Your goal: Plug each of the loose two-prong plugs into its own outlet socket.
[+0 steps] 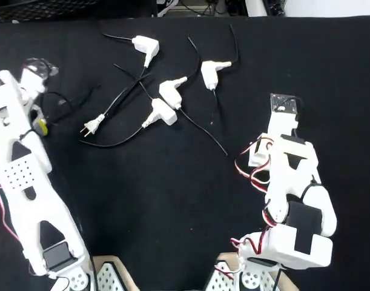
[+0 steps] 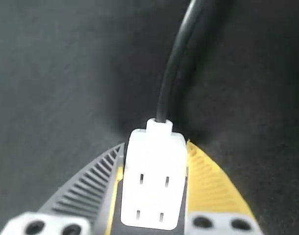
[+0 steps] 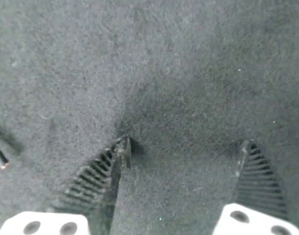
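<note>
At far left of the bench (image 1: 172, 200), holds one outlet socket (image 2: 154, 181) clenched in the left fingers (image 2: 93, 188), hangs the right fingers (image 3: 95, 186) released at right, leaves the two-prong plug (image 1: 91, 125) and other sockets (image 1: 163, 112) loose at the far middle, none joined yet.

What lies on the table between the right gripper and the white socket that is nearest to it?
A black cord: in the high view, it lies on the black cloth between the right gripper and that white socket.
</note>
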`<move>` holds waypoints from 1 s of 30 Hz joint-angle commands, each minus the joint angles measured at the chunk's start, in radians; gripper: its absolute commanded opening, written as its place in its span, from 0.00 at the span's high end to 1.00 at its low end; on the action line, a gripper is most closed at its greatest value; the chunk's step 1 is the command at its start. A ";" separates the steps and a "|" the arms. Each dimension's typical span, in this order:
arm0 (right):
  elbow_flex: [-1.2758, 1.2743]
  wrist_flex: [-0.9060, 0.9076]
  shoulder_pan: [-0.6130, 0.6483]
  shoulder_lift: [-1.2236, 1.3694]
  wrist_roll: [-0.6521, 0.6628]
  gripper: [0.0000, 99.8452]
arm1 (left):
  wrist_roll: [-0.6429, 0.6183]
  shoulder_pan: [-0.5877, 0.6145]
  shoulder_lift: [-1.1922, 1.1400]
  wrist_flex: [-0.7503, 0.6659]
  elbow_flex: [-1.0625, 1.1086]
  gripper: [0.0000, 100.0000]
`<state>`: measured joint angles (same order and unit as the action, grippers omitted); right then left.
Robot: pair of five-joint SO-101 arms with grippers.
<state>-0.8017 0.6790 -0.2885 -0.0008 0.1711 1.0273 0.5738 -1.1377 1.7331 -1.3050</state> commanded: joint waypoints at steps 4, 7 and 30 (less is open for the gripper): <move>-0.010 0.002 0.028 -0.012 0.011 0.66 | -0.370 0.042 0.020 0.026 -0.189 0.97; -0.010 0.002 0.028 -0.012 0.011 0.66 | -0.543 0.048 0.020 0.026 -0.197 0.97; -0.010 0.002 0.028 -0.012 0.011 0.66 | -1.660 0.077 0.316 0.029 0.211 0.97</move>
<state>-0.8017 0.6790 -0.2885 -0.0008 0.1711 -0.5470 0.6536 -0.9920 1.7561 -1.2175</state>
